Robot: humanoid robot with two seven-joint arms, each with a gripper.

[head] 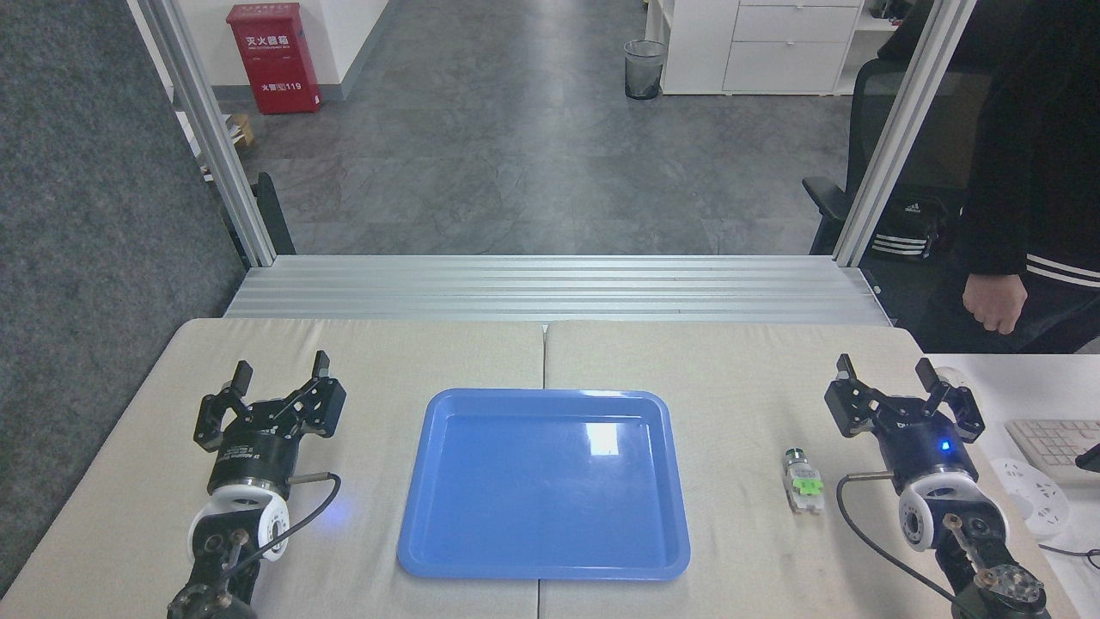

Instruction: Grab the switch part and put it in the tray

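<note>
Head view: switch part [802, 481] lies on table [722, 361], between tray [545, 567] and right gripper [888, 376], just beside gripper body. Tray empty. Right gripper wide open, empty; left gripper [279, 374] wide open, empty. Risks: part small, fingers may knock it sideways or pinch round cap and slip; cable [846, 503] near part may snag; person's hand [995, 301] near table edge.

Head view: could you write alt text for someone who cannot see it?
A small switch part lies on a beige table, just right of an empty blue tray at the centre. Two black robot grippers rest open on either side, the left gripper left of the tray and the right gripper beside the part. A person's hand shows at far right.
</note>
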